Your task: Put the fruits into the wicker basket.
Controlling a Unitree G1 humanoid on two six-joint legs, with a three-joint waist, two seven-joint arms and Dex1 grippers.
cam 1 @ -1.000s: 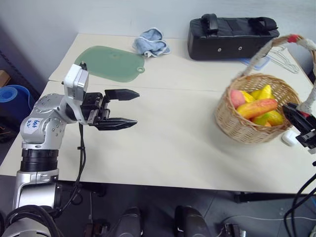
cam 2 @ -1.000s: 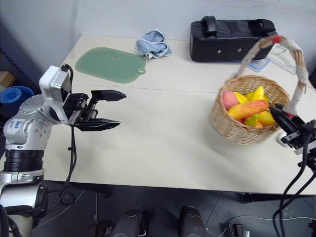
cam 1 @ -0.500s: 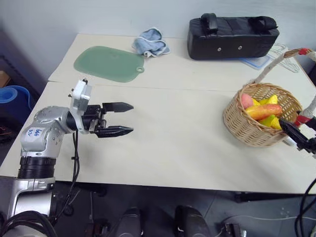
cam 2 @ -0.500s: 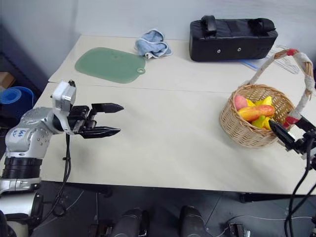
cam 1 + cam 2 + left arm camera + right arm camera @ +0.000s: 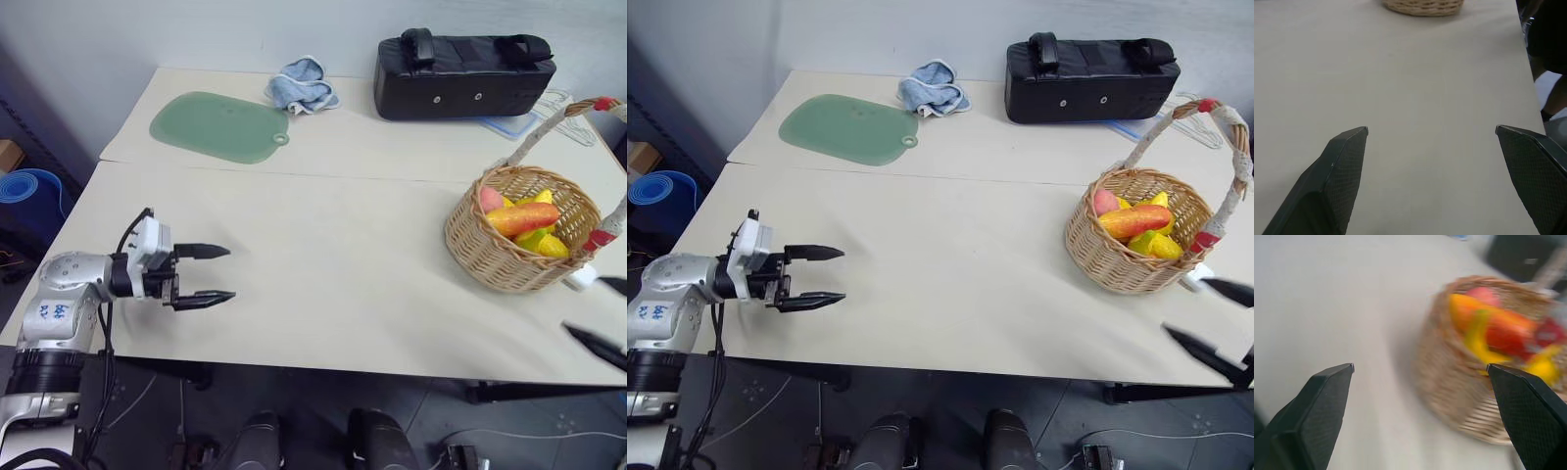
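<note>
Left gripper [image 5: 203, 275] level over table [image 5: 333, 264], jaws wide, empty, right gripper [image 5: 1207, 319] spread beside basket [image 5: 490, 257], fruits [image 5: 521, 221] inside, right wrist view blurred, basket close.

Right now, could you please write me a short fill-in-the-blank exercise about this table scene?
1. The fruits lie inside the ____ basket.
2. The blue cloth lies between the black bag and the ____ mat.
3. The left gripper hovers with its jaws ____.

Missing words: wicker; green; open
</note>
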